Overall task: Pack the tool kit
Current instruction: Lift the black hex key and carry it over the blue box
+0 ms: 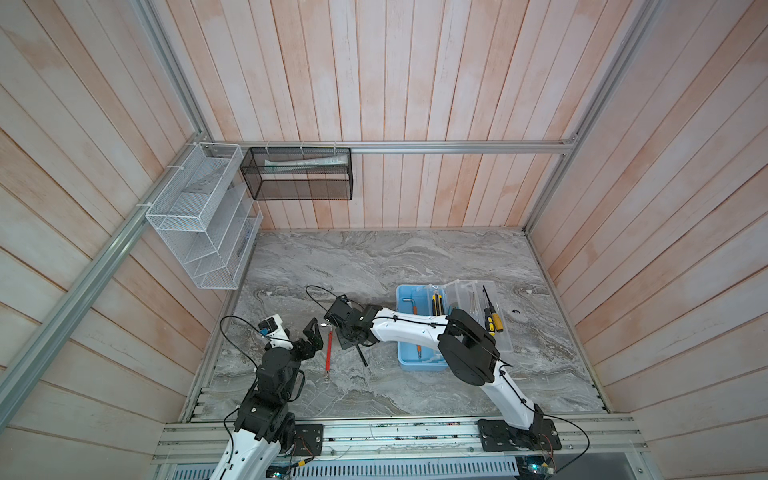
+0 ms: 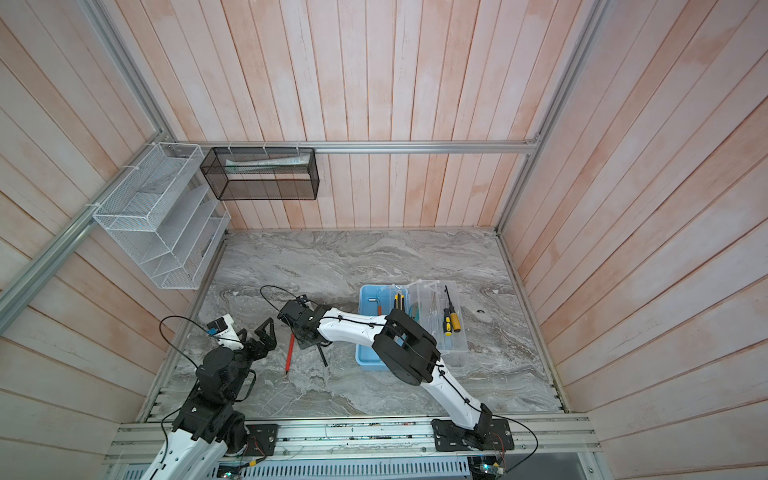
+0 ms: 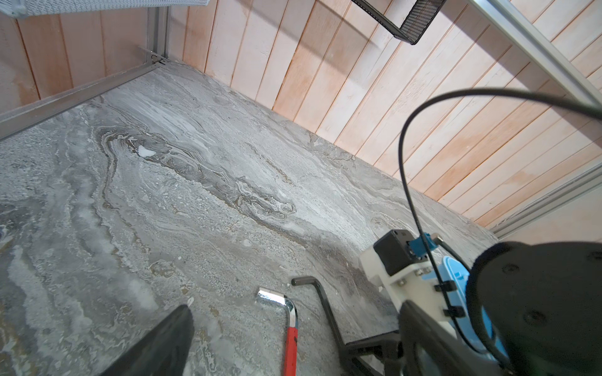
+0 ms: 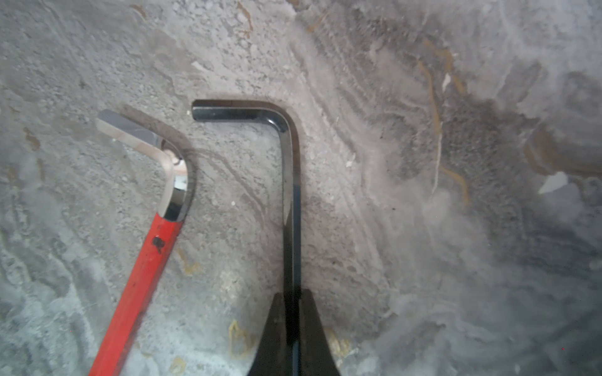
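A black hex key point(image 4: 290, 195) lies low on the marble, and my right gripper point(image 4: 292, 294) is shut on its long shaft. In both top views this gripper point(image 1: 353, 338) point(image 2: 311, 336) reaches left of the light blue tool box point(image 1: 405, 332) point(image 2: 368, 357). A red-handled hex key point(image 4: 143, 270) point(image 1: 329, 353) lies beside the black one. My left gripper point(image 1: 313, 332) point(image 3: 296, 307) hangs open just left of the red key, holding nothing. The box's clear lid point(image 1: 473, 299) lies open to the right with yellow-handled screwdrivers point(image 1: 494, 320) on it. Utility knives point(image 1: 436, 303) rest inside the box.
A white wire rack point(image 1: 199, 216) hangs on the left wall and a black mesh basket point(image 1: 297, 174) on the back rail. A small black piece point(image 1: 516, 311) lies right of the lid. My right arm point(image 1: 415, 328) crosses over the box.
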### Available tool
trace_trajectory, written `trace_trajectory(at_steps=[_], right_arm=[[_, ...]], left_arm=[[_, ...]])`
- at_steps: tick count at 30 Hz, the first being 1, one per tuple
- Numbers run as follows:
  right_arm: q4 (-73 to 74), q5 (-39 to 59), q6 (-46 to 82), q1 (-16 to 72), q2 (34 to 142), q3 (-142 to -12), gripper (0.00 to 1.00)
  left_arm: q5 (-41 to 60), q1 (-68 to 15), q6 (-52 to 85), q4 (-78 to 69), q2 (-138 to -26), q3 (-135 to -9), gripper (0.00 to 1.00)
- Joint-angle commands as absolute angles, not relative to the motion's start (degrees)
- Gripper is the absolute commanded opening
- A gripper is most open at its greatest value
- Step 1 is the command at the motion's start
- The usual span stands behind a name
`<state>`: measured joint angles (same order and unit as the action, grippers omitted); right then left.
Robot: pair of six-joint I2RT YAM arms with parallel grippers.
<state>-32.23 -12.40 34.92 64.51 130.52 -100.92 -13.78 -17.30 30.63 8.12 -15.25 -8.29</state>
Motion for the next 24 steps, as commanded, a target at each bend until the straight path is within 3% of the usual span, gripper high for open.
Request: trace_trajectory(at_steps=[1,11,24], right_arm=[[-34.3,-13.5,35.6,63.5,127.6,-98.1,0.00],[-31.0,-14.5,38.0,61.9,117.4,-91.8,0.00],[-36.3,-23.9,41.9,58.0,102.1,-82.2,0.00]], left_arm=[[-13.4,-17.4,30.1,7.3,-14.8,-7.9,1.00],[-13.4,-17.4,30.1,7.3,-14.8,-7.9,1.00],[-13.1,-17.4,29.9,7.0,-14.9,-7.9,1.00]])
